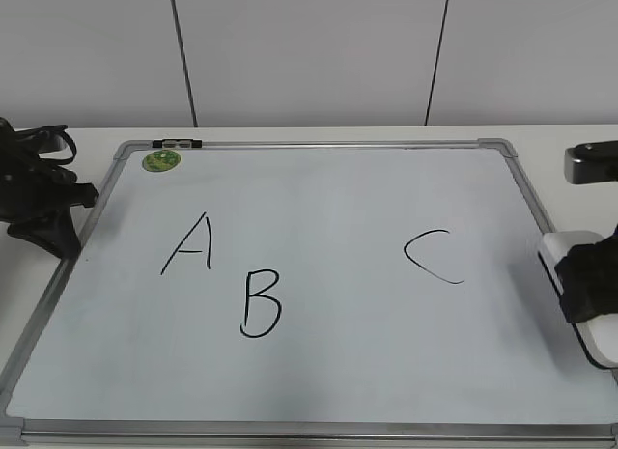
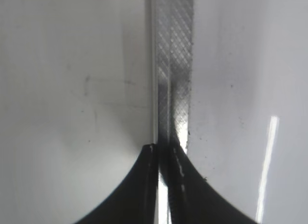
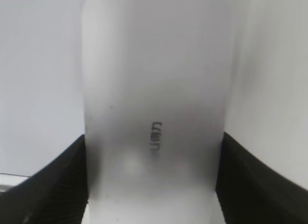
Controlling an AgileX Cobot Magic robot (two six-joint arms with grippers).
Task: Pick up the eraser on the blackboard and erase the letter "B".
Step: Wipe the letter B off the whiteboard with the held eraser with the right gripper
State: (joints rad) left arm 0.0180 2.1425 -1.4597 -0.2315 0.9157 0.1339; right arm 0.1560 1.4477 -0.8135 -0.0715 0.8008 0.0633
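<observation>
While the big blackboard (image 1: 319,362) is lying flat on the white table (image 1: 77,135), three black letters are showing on it. There is one "A" (image 1: 188,244), one letter "B" (image 1: 261,303) and one "C" (image 1: 435,256). The letter "B" is sitting just below and to the right of the "A", and the "C" is well apart on the right side. All three letters are looking whole and dark. One small round green sticker (image 1: 161,160) is sitting near the top left corner of the board, and one little black clip (image 1: 178,142) is sitting on the top frame beside it.

One eraser (image 1: 579,299) is being held up over the right edge of the board. The right gripper (image 1: 589,285) is sitting over it, and in the right wrist view its two black fingers (image 3: 43,185) are pressing against both long sides of the white eraser (image 3: 154,103), gripping it. Small grey print is showing on the eraser's top.

The left gripper (image 1: 82,193) is resting at the left edge of the board. In the left wrist view its two fingers (image 2: 139,195) are sitting tight together over the grey frame (image 2: 174,65), with nothing between them.
</observation>
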